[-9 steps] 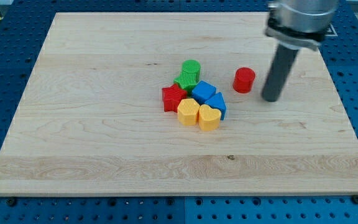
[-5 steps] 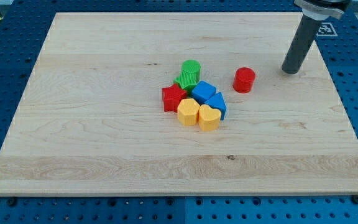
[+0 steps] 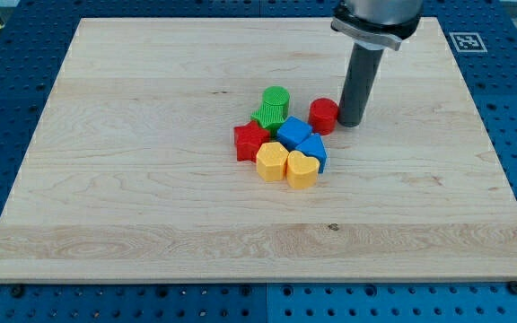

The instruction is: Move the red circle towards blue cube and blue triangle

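Observation:
The red circle (image 3: 324, 116) stands on the wooden board just up and right of the blue cube (image 3: 293, 132), close to it or touching. The blue triangle (image 3: 313, 148) lies just below and right of the cube. My tip (image 3: 350, 122) rests against the red circle's right side. The blue blocks are part of a tight cluster in the board's middle.
The cluster also holds a green cylinder (image 3: 276, 99), a green block (image 3: 267, 117), a red star (image 3: 249, 141), a yellow hexagon (image 3: 271, 161) and a yellow heart (image 3: 302, 169). A printed marker (image 3: 467, 41) sits at the board's top right corner.
My tip swung from right of the red circle up and away, then came back to its right side. The red circle slid left towards the blue cube.

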`<state>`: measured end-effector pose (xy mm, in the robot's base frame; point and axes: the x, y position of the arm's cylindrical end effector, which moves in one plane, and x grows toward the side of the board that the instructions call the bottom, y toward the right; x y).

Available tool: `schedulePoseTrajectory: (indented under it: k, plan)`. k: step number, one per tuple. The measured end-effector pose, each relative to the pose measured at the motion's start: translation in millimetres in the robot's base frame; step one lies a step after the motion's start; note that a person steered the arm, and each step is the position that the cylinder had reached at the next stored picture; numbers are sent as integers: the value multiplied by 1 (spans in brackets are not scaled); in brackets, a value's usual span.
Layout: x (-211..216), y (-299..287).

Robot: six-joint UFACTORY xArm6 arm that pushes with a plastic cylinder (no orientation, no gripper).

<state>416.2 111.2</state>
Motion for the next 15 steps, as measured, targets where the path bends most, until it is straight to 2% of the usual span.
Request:
schedulePoseTrajectory:
  k: [2, 3, 6, 8, 15]
  plan:
    - [-58, -9]
    - [-60, -33]
    - [-54, -49]
    - [-22, -49]
    - [-8, -49]
